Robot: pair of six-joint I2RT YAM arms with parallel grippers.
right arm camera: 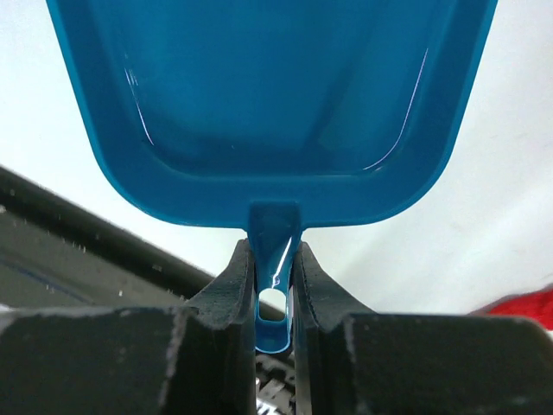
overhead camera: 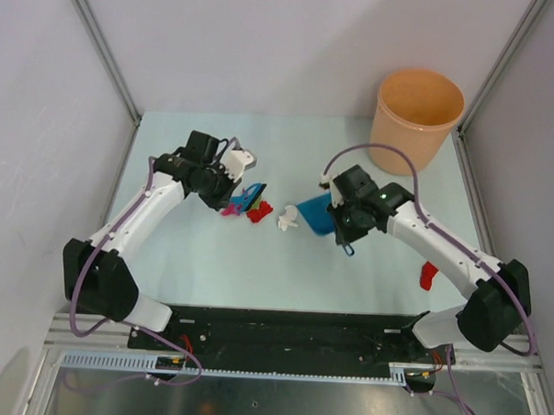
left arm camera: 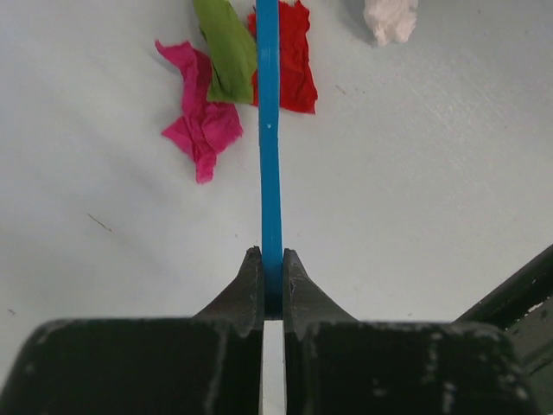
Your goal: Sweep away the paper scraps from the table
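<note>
On the pale green table [overhead camera: 210,269] lie a magenta scrap [overhead camera: 229,209], a red scrap [overhead camera: 258,211] and a white scrap [overhead camera: 287,219]. My left gripper [overhead camera: 239,193] is shut on a thin blue sweeper blade [left arm camera: 270,130], which is held in the air near these scraps. The left wrist view shows the magenta scrap [left arm camera: 200,121], a green scrap [left arm camera: 226,47], the red scrap [left arm camera: 294,65] and the white scrap [left arm camera: 390,19] around the blade's far end. My right gripper [right arm camera: 274,251] is shut on the handle of the blue dustpan [right arm camera: 272,86], whose mouth faces the white scrap in the top view [overhead camera: 313,216].
An orange bucket [overhead camera: 419,117] stands at the table's back right corner. Another red scrap [overhead camera: 428,275] lies near the right arm, also showing in the right wrist view [right arm camera: 527,304]. The black rail [overhead camera: 281,332] runs along the near edge.
</note>
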